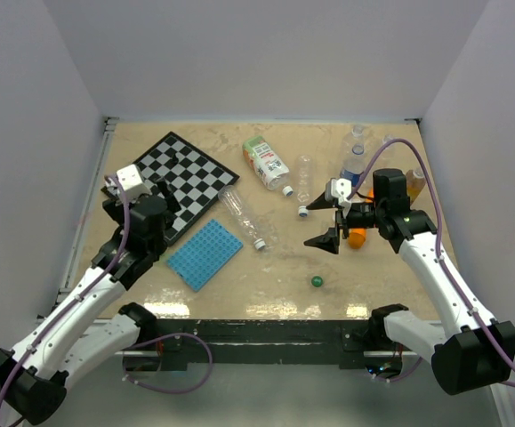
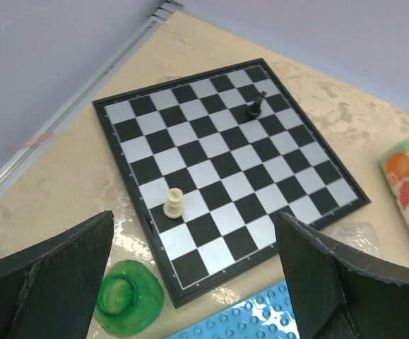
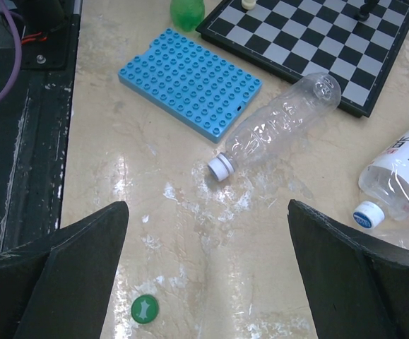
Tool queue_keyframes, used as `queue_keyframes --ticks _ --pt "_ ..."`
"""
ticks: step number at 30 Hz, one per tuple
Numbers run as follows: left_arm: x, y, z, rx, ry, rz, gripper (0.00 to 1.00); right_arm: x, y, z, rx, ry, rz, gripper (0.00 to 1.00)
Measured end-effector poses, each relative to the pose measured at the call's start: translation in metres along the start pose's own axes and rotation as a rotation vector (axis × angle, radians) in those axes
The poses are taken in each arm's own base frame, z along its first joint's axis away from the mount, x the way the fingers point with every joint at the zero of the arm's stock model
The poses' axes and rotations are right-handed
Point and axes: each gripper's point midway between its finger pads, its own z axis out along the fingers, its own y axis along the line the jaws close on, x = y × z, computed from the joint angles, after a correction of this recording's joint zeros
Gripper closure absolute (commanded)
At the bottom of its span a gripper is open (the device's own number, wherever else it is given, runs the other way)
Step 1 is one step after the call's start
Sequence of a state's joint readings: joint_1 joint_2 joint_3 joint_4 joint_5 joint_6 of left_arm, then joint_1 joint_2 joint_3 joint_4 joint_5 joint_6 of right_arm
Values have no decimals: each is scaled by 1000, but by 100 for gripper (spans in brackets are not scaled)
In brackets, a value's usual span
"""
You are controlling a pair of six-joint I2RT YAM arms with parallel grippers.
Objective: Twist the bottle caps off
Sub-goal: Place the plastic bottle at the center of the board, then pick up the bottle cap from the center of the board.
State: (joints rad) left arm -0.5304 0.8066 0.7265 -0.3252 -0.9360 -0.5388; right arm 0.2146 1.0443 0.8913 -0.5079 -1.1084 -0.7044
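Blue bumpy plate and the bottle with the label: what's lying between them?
A clear bottle on its side, white cap on, lies between the blue plate and the labelled bottle. The right wrist view shows it.

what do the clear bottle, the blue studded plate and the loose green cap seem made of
Clear bottle: thin transparent plastic, probably; the table shows through its ribbed wall. Blue studded plate: rigid moulded plastic, evenly coloured, neat stud rows. Green cap: seemingly opaque smooth plastic.
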Motion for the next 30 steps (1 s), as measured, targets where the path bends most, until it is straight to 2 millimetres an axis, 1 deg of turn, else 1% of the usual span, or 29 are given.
queue_keyframes --ticks 3,8,13,15,18,22,23,26,28,30 --pt "-8 -14 -7 100 20 22 0 0 -1 0 2 2 -4 2" --pt "-17 -48 -25 331 55 77 0 4 -5 -1 23 22 -12 2" --pt "-27 -82 -47 556 83 126 0 12 -13 -3 63 65 -37 2" --pt "-30 -94 -56 637 90 151 0 19 -15 -4 69 95 -65 3" --pt "-25 -106 -65 730 103 197 0 40 -16 -6 50 169 -118 5" --pt "-16 -116 -73 833 111 283 0 83 -14 -12 -15 327 -212 6" --pt "-15 -118 -74 848 105 296 0 91 -14 -14 -24 356 -238 6" --pt "-9 -121 -75 892 74 328 0 119 -11 -19 -61 460 -315 12" --pt "0 -120 -73 901 58 348 0 136 -4 -14 -113 524 -351 16" --pt "12 -116 -70 901 49 376 0 153 7 -5 -181 581 -377 18"
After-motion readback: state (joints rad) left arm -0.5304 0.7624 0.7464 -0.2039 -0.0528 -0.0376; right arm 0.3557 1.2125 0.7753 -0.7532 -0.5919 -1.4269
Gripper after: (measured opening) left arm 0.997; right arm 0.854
